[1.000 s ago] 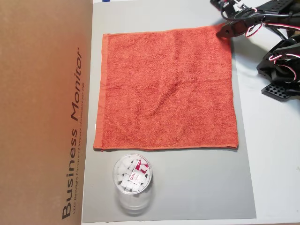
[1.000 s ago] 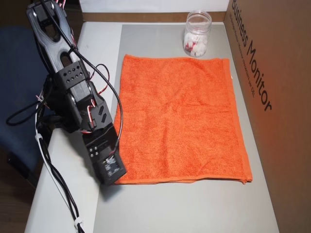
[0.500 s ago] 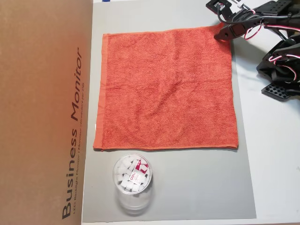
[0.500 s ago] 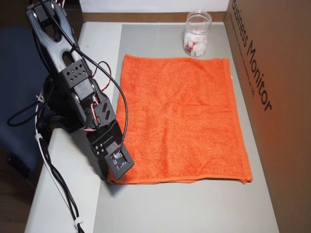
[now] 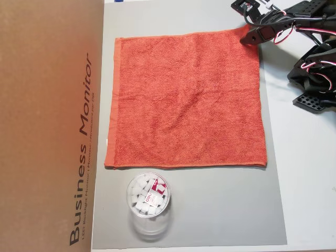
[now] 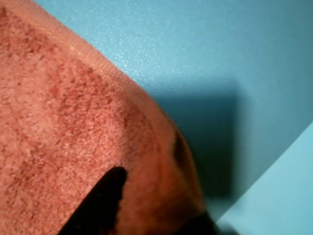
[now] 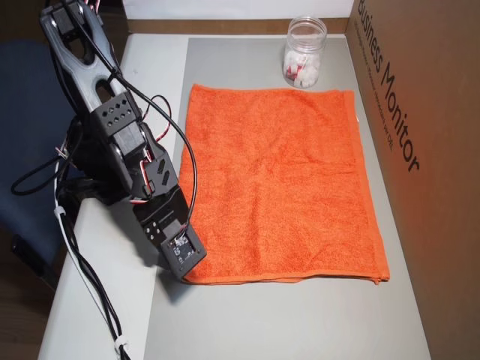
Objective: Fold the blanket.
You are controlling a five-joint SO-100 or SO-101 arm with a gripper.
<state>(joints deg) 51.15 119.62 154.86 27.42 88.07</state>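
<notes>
The blanket (image 5: 186, 100) lies flat and fully spread on the grey mat (image 5: 210, 210), filling the centre of both overhead views. A flat hemmed band runs along its left edge in an overhead view (image 5: 113, 105), next to the cardboard box (image 5: 50, 126). A clear jar (image 5: 148, 202) stands on the mat just below the blanket's lower edge, close to it but apart.

My claw (image 5: 248, 38) is at the blanket's upper right corner in that view; in the other overhead view it sits at the lower left corner (image 7: 185, 270). In the wrist view one dark finger (image 6: 100, 203) rests over the terry pile just inside the corner, and the hem there bulges upward slightly. I judge the claw to be pinching this corner, but the second finger is hidden at the frame's bottom edge, so I cannot tell whether the claw is together or apart.

Handling, as judged:
- Soft, limp and light; it will drape and sag from any single hold.
- Terry pile grips well; slipping is unlikely.
- The best hold is the corner hem, where the cloth is doubled.
- Dragging it across could disturb the jar.
</notes>
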